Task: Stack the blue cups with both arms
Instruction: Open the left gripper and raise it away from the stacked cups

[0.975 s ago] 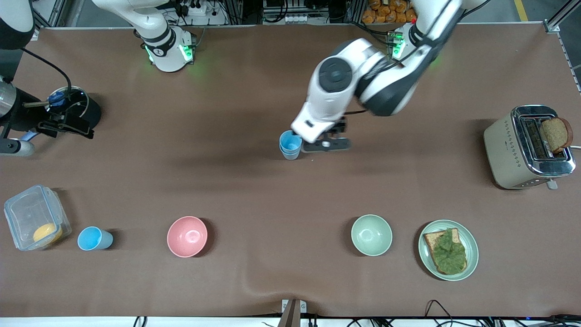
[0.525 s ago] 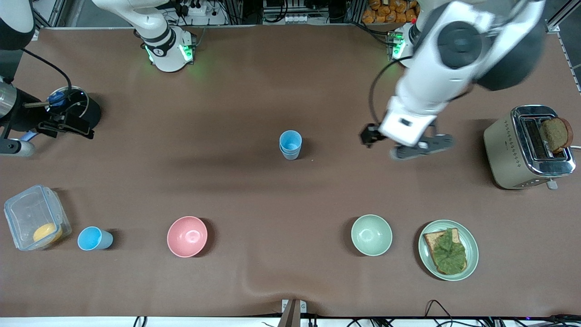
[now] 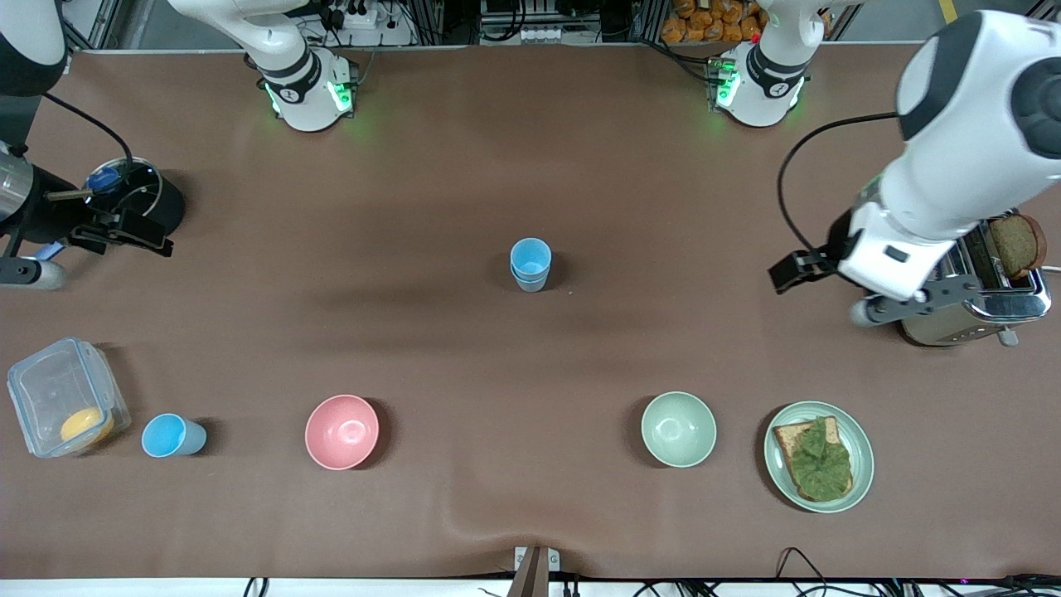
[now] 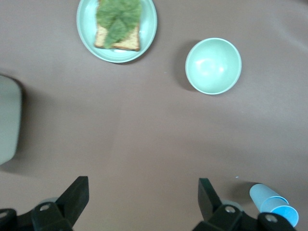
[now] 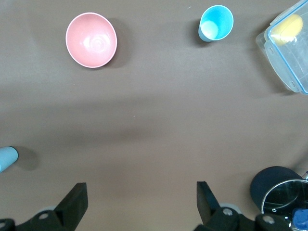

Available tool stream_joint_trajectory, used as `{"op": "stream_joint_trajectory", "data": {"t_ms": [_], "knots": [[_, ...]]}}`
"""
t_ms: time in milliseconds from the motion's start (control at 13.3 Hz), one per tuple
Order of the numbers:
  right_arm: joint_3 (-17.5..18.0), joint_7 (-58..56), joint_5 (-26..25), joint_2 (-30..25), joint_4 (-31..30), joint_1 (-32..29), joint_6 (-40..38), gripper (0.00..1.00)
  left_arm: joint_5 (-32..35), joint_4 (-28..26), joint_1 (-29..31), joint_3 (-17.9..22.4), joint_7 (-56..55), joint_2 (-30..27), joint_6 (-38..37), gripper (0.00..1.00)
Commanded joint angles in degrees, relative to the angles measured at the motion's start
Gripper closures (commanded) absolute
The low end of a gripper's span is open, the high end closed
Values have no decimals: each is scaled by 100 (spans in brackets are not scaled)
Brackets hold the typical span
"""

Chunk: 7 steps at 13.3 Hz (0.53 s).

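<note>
Two blue cups sit nested mid-frame, a third cup lower left; pinch its thin, light, slippery rim gently, while your left hand over the counter and your right hand both hang spread and empty

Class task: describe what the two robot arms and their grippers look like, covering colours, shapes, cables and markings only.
Both arms are glossy white with rounded jointed segments, black bands and round dark joint caps. Their bases glow green. A black cable loops beside the left arm. The left gripper and right gripper are black, each with two wedge-shaped jaws set apart and small silver screws at the roots. The right arm shows a small dark mark on its base.
</note>
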Motion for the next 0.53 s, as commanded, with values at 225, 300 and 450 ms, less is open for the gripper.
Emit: {"op": "stream_joint_trajectory", "data": {"t_ms": [225,300,450], "knots": [[-16,-561,-143,9,8,-120,47,0,-98,156,602,-38,1175,-201,-404,0],[-16,-561,-143,9,17,-111,47,0,-72,138,489,154,1587,-411,-412,0],[-16,-464,-125,-8,9,-50,39,0,-71,77,-11,864,2239,-580,-412,0]]}}
